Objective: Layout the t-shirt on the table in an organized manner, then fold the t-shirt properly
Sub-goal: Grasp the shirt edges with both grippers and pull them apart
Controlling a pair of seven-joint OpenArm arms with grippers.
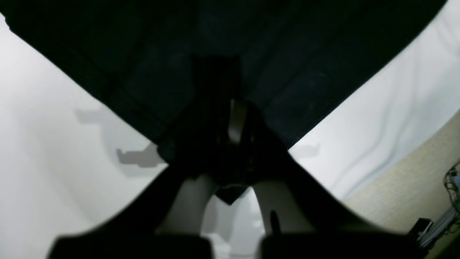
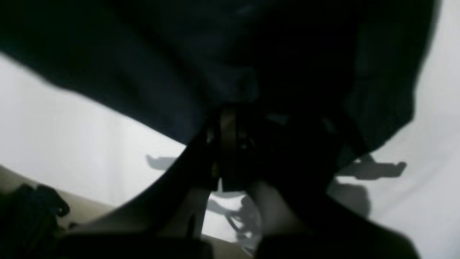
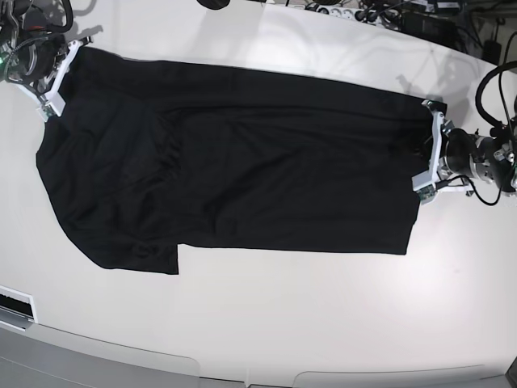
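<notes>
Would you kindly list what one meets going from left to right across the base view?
Right gripper → large plain black soft-fabric t-shirt → left gripper, all on the glossy white table.

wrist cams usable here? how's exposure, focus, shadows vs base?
Left wrist: dark, soft focus, t-shirt near-black, arm shadows on the table. Right wrist: darker and blurrier, end effector barely separable from cloth, hard shadows on the table. Base: sharp, evenly lit, mild glare on white, shirt folds faint.
</notes>
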